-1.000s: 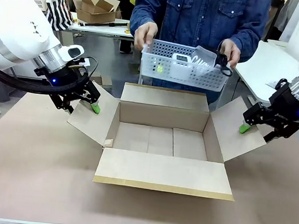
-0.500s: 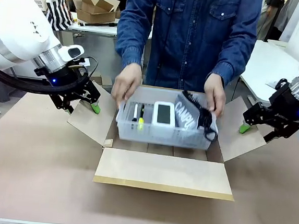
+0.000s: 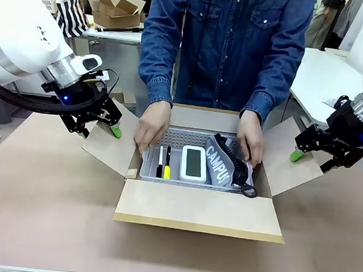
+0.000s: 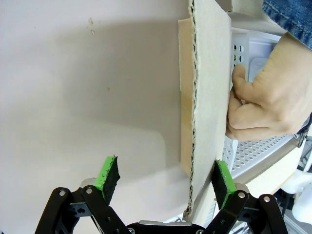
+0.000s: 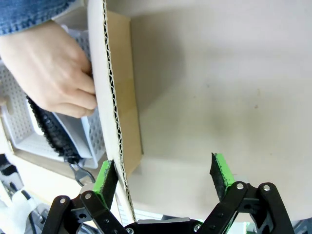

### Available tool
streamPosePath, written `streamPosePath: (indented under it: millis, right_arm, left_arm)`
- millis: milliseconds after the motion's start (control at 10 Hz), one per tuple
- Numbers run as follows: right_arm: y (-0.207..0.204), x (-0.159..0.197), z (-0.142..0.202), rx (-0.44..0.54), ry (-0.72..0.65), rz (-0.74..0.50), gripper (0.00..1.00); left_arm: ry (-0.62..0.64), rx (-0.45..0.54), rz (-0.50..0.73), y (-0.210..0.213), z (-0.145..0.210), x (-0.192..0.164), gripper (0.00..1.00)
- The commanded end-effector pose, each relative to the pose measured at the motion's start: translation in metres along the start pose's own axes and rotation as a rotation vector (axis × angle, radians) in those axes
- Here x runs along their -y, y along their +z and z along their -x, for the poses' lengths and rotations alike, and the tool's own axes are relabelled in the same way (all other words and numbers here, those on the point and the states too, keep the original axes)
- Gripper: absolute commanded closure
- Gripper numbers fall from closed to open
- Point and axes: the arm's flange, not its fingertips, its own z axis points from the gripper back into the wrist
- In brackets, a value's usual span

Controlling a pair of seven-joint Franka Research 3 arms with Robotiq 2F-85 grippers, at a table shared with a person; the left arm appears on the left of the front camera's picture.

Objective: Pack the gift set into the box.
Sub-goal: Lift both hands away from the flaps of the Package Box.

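While the person's hands (image 3: 152, 127) seat the basket (image 3: 187, 138) in the carton (image 3: 197, 207), left jaws and right jaws sit wide at its side flaps (image 3: 104, 147). Likely propping them open.

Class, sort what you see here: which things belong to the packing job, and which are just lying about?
Job: the box, the gift set inside it, the person's hands on it, the left gripper and right gripper, open at the side flaps.
Lying about: the small carton and the striped bag on the far table.
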Motion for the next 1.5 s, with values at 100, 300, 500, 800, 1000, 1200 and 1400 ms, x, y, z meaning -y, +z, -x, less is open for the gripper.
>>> streamPosePath:
  millis: [100,300,500,800,1000,1200,1400]
  right_arm:
    - [0.0013,0.0007,0.0002,-0.001,0.005,-0.012,0.0]
    - [0.0013,0.0007,0.0002,-0.001,0.005,-0.012,0.0]
    - [0.0013,0.0007,0.0002,-0.001,0.005,-0.012,0.0]
    - [0.0013,0.0007,0.0002,-0.001,0.005,-0.012,0.0]
    - [0.0013,0.0007,0.0002,-0.001,0.005,-0.012,0.0]
    - [0.0013,0.0007,0.0002,-0.001,0.005,-0.012,0.0]
    - [0.0,0.0,0.0,0.0,0.0,0.0,0.0]
  left_arm:
    - [-0.002,0.001,-0.002,0.0004,0.0003,-0.0001,0.0]
    - [-0.002,0.001,-0.002,0.0004,0.0003,-0.0001,0.0]
    - [-0.002,0.001,-0.002,0.0004,0.0003,-0.0001,0.0]
    - [-0.002,0.001,-0.002,0.0004,0.0003,-0.0001,0.0]
    - [-0.002,0.001,-0.002,0.0004,0.0003,-0.0001,0.0]
    - [-0.002,0.001,-0.002,0.0004,0.0003,-0.0001,0.0]
    - [0.0,0.0,0.0,0.0,0.0,0.0,0.0]
